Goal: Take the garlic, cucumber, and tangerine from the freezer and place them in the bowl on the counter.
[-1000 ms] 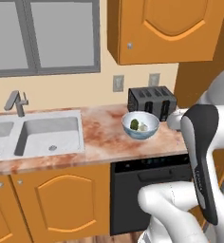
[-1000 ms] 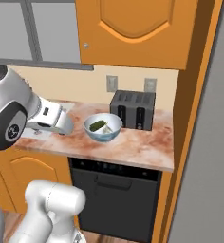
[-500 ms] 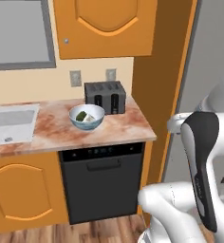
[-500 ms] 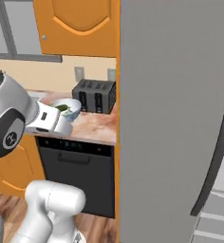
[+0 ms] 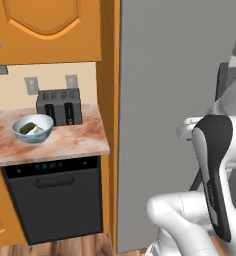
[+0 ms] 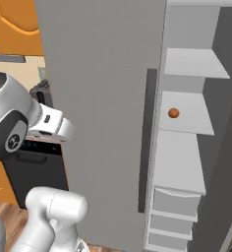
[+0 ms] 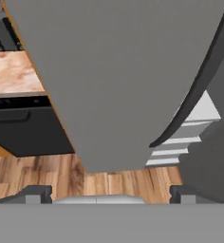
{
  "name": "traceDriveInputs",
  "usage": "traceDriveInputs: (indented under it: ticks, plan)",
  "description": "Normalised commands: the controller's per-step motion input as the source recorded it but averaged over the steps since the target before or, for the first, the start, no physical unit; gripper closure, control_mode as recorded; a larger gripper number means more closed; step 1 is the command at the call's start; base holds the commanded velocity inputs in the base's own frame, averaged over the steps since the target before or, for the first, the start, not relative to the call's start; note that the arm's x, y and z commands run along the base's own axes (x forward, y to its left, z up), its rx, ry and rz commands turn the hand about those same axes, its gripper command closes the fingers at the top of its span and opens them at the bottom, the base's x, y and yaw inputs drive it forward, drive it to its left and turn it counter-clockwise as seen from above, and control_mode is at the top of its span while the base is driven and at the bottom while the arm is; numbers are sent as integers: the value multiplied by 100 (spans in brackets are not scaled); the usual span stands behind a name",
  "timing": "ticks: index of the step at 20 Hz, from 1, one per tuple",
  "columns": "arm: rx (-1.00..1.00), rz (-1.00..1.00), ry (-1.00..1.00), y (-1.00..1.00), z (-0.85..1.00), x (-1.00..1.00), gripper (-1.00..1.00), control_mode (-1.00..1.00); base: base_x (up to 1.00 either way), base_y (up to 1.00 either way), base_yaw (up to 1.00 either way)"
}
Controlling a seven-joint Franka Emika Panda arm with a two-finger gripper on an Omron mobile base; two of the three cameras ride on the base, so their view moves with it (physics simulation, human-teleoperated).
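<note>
Tangerine (image 6: 173,112): alone on a pale inner shelf of the freezer (image 6: 108,98), door swung wide.
Bowl (image 5: 32,128): on the counter (image 5: 65,140) beside the toaster (image 5: 59,106), cucumber (image 5: 26,128) inside.
My jaws (image 7: 104,192): released, empty, facing the freezer door.

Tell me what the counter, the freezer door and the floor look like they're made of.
Counter: polished stone, probably marble, going by its pinkish-brown mottling with pale veins.
Freezer door: flat matte grey, likely painted metal or plastic; no shine or texture settles which. Its handle is a darker strip.
Floor: wood planks, shown by brown grain and board seams; it could be laminate.
</note>
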Motion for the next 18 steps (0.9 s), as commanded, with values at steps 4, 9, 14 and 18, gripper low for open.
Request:
traceDriveInputs:
  ticks: [4,9,14,18]
  plan:
    - [0,0,0,0,0,0,-100,100,41,-49,-3]
    - [0,0,0,0,0,0,-100,100,57,-29,-4]
    - [0,0,0,0,0,0,-100,100,44,-51,-1]
    - [0,0,0,0,0,0,-100,100,0,-71,-4]
